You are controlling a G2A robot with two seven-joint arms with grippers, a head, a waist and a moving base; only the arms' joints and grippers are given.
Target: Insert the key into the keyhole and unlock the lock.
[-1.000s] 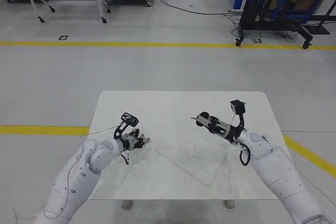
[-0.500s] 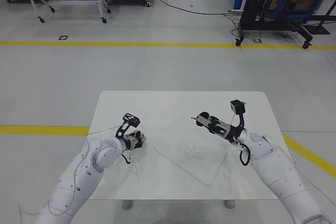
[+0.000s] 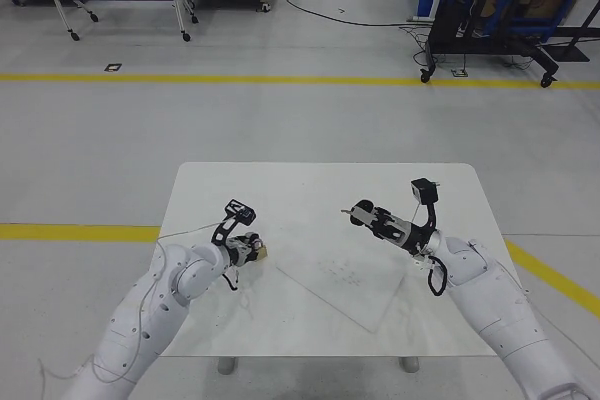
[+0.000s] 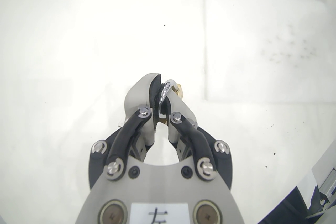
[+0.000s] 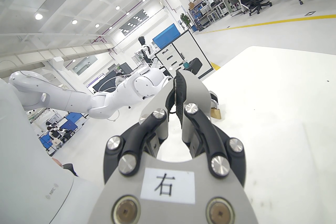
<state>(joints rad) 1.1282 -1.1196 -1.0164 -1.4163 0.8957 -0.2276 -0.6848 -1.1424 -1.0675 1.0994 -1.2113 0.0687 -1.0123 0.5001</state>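
Both claws clenched, the lock in the left one, over the white desk (image 3: pixel 310 185).

The left claw (image 4: pixel 164 86) is closed on the silver shackle of the brass lock (image 4: pixel 180 90), holding it over the left part of the desk. The right claw (image 5: pixel 175 83), well apart to the right, is pressed shut pad to pad. In the top view a thin pale piece (image 3: pixel 346 211) juts from its tip toward the lock, too small to tell what it is.
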